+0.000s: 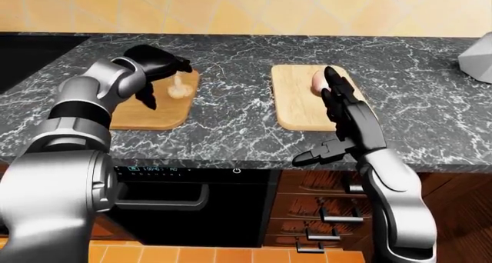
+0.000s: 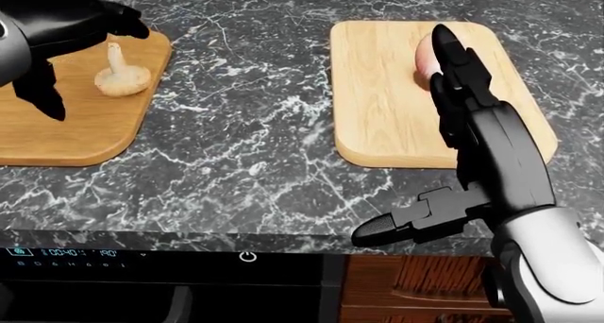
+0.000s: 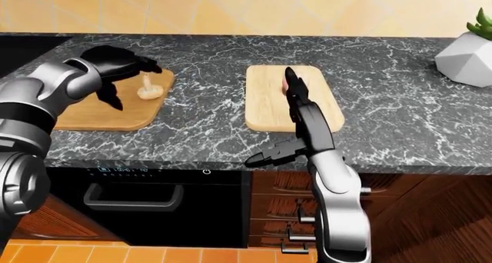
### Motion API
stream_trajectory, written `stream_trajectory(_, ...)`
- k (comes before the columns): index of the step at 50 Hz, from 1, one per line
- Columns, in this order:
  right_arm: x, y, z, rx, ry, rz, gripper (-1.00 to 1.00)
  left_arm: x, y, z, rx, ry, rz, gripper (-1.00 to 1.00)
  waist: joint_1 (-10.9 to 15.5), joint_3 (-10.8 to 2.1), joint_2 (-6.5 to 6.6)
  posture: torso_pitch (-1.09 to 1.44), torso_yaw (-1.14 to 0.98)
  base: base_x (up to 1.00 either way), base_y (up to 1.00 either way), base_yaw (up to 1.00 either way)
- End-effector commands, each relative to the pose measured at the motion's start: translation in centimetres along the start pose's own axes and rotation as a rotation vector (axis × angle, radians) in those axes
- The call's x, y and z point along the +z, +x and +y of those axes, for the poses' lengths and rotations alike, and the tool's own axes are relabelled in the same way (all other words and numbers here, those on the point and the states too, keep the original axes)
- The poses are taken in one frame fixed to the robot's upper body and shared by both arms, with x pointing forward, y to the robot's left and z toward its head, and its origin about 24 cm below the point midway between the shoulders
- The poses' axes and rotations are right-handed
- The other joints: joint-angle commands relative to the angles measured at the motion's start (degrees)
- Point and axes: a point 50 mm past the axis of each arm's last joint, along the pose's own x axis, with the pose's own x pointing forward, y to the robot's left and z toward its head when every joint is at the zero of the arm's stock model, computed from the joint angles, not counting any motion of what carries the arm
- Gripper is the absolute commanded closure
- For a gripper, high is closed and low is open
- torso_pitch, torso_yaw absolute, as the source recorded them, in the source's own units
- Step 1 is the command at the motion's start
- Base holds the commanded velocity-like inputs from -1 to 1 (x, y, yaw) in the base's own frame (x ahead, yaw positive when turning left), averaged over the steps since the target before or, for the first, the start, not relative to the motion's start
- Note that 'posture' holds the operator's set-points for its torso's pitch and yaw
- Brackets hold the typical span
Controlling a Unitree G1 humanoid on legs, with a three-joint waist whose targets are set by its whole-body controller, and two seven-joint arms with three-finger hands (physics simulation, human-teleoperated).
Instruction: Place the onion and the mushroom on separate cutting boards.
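Wooden cutting boards are lying well apart on the black marbled counter. On the left board, the pale mushroom is resting cap down and stem up, uncovered. The left hand is being held just beside it, fingers spread wide, gripping nothing. On the right board, the pinkish onion is partly hidden by the right hand, whose fingers are stretched out flat, thumb splayed sideways.
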Motion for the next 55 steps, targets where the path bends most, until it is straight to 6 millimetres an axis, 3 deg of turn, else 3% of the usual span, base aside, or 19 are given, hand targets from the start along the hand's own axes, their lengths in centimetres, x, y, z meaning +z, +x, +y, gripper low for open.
stream_trajectory(1,1.5,-0.1,-0.2,-0.013,-0.021,-0.083,-1.0,-0.5,-0.4,2.8,0.099,0.014,0.018,-0.56,-0.03,-1.56,0.19,0.0,0.0,0.0,0.0,0.0)
stream_trajectory(11,1.4,-0.2,-0.1,-0.01,-0.019,-0.081,-1.0,-0.4,-0.7,3.8,0.114,-0.023,-0.004,-0.68,-0.06,-1.55,0.22,0.0,0.0,0.0,0.0,0.0)
stream_trajectory(19,2.0,0.0,-0.3,-0.015,-0.021,-0.091,-1.0,0.6,-1.4,7.0,0.203,-0.189,-0.143,-0.98,0.1,-1.32,0.11,0.0,0.0,0.0,0.0,0.0)
stream_trajectory(27,3.0,0.1,-1.2,-0.037,-0.029,-0.112,-1.0,0.6,-3.5,9.7,0.365,-0.336,-0.295,-1.0,0.29,-1.02,0.06,0.0,0.0,0.0,0.0,0.0)
stream_trajectory(40,5.1,-0.1,-1.8,-0.062,-0.038,-0.158,-1.0,2.9,-7.5,4.0,0.547,-0.514,-0.302,-1.0,0.47,-0.74,0.32,0.0,0.0,0.0,0.0,0.0)
stream_trajectory(47,6.0,-0.1,-2.2,-0.093,-0.091,-0.194,-1.0,3.5,-9.7,4.3,0.736,-0.667,-0.26,-1.0,0.7,-0.46,-0.15,0.0,0.0,0.0,0.0,0.0)
stream_trajectory(55,7.7,-0.7,-2.6,-0.133,-0.178,-0.267,-1.0,4.7,-14.2,3.8,0.866,-0.885,-0.264,-1.0,0.78,-0.3,0.18,0.0,0.0,0.0,0.0,0.0)
